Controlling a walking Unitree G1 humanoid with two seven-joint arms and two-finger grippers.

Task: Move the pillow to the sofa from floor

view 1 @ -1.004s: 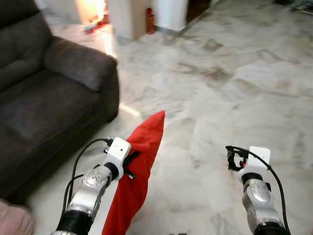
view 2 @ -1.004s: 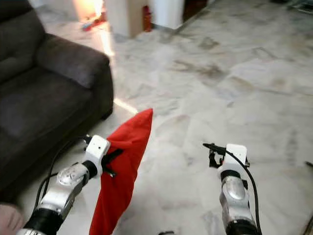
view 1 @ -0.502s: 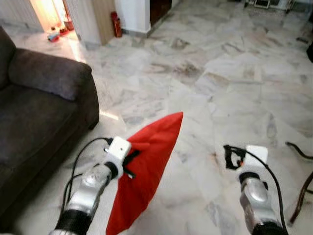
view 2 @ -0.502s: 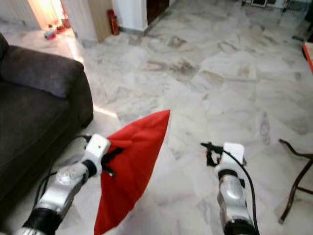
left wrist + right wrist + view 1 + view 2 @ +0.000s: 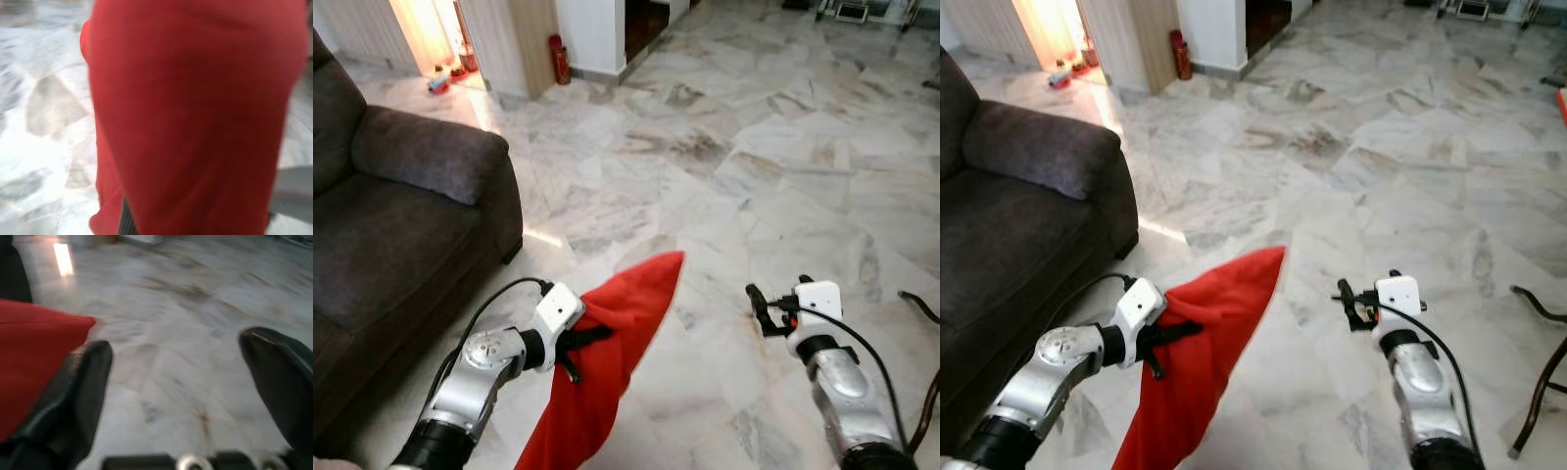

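Left eye view: dark grey sofa (image 5: 401, 225) at left edge of frame. Lower left: left end effector (image 5: 576, 345) clamped on red pillow (image 5: 617, 352), held above marble floor (image 5: 744, 166), clear of sofa, one corner pointing toward frame centre, body hanging to bottom edge. Lower right: right end effector (image 5: 759, 311) spread wide, holding nothing, well apart from pillow. Upper left: red cylinder (image 5: 558, 59) standing against wall base.
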